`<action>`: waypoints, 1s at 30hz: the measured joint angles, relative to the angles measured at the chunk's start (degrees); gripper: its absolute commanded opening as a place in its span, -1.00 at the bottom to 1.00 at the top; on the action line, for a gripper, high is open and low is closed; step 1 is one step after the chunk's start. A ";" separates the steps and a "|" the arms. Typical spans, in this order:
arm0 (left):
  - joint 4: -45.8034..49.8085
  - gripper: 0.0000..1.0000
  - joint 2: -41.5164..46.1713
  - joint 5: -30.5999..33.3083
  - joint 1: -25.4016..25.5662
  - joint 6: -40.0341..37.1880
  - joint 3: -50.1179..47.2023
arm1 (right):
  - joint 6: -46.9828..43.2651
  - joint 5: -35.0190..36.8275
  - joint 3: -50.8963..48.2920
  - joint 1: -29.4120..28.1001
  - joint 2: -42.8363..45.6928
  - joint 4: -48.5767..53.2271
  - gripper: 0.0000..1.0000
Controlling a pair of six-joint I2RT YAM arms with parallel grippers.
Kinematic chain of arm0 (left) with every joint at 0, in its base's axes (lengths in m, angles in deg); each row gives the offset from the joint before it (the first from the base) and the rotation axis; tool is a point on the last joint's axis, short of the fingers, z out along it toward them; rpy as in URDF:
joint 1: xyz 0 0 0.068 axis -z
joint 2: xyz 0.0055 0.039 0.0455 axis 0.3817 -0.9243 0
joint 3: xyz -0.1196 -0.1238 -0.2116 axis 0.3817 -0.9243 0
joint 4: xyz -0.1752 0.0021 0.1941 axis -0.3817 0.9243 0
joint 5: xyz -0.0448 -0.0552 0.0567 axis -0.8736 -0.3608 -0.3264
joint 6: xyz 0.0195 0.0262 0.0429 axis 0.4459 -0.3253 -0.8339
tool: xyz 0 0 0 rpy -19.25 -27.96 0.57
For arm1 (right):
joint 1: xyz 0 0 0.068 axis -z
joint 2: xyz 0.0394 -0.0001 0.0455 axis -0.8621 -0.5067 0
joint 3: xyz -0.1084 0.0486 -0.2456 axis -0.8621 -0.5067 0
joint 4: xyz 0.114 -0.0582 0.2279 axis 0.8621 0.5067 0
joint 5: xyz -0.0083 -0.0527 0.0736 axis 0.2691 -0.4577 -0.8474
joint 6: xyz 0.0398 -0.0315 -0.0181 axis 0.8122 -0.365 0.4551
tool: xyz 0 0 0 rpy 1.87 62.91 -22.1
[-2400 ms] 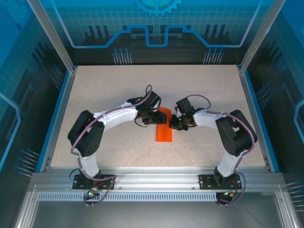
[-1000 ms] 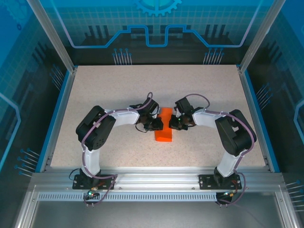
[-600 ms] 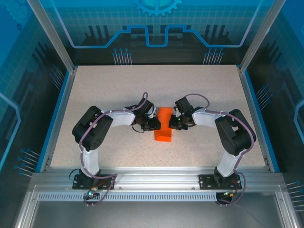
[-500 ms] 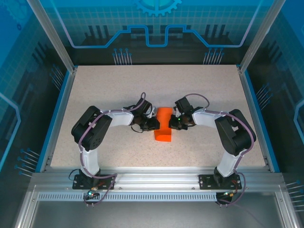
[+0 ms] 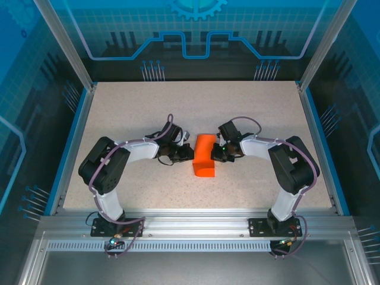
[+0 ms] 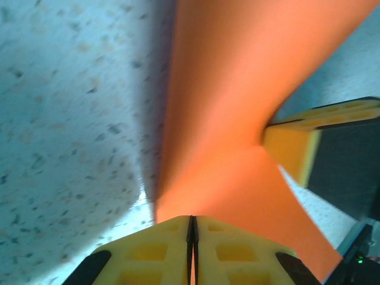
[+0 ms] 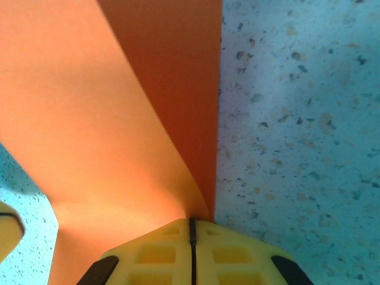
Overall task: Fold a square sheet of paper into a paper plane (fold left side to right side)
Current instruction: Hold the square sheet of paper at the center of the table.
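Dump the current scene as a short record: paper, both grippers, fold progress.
paper: orange sheet, a narrow folded shape, looks partly lifted off the table
left gripper: shut, pinching the sheet's left edge
right gripper: shut, pinching the sheet's right edge
progress: no pointed plane shape yet

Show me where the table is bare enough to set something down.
Bare table: the wide far strip beyond the orange paper, the near strip before the front rail, and the margins along the blue side rails. Crowded: the centre, where the left gripper and right gripper pinch that paper.
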 measured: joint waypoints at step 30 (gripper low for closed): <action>-1.51 -0.75 -8.87 -1.09 5.44 1.51 6.03 | -3.48 0.26 0.57 -0.31 1.77 1.51 -0.85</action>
